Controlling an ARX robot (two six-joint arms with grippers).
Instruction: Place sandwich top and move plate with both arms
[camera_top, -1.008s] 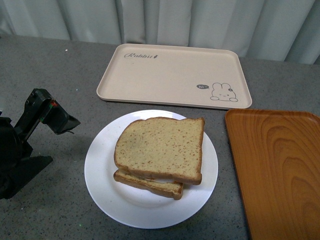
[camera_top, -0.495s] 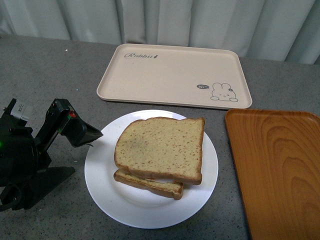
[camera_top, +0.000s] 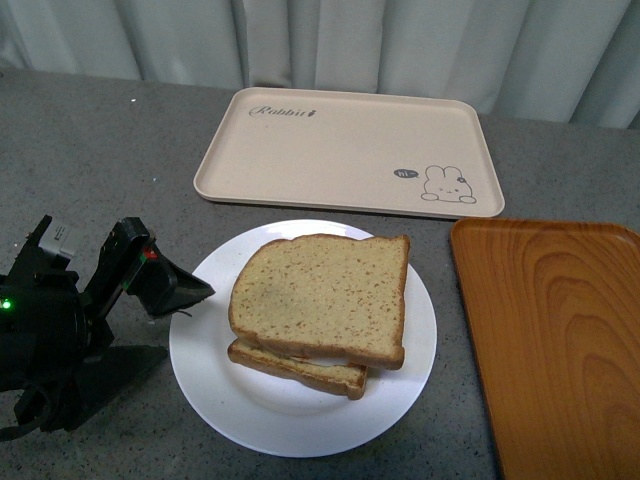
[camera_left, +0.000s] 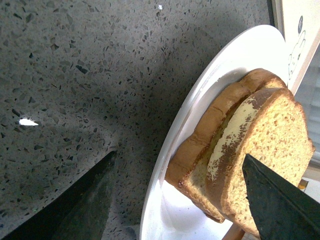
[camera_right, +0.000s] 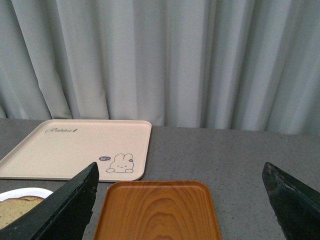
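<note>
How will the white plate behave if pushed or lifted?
The plate looks glossy and rigid, so it probably slides easily on the counter. Its rim sits low, likely hard to get under. The top slice could shift if tilted.

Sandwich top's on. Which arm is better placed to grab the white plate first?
Left. The black left gripper, open, is at the rim of the round white plate; the right gripper is farther off.

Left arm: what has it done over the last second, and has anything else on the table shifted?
The left gripper moved rightward across the table toward the plate, and its fingertip is now at the plate's left rim. Its jaws are open and it holds nothing. The plate, the sandwich top, the rabbit-print tray and the orange tray stayed put.
</note>
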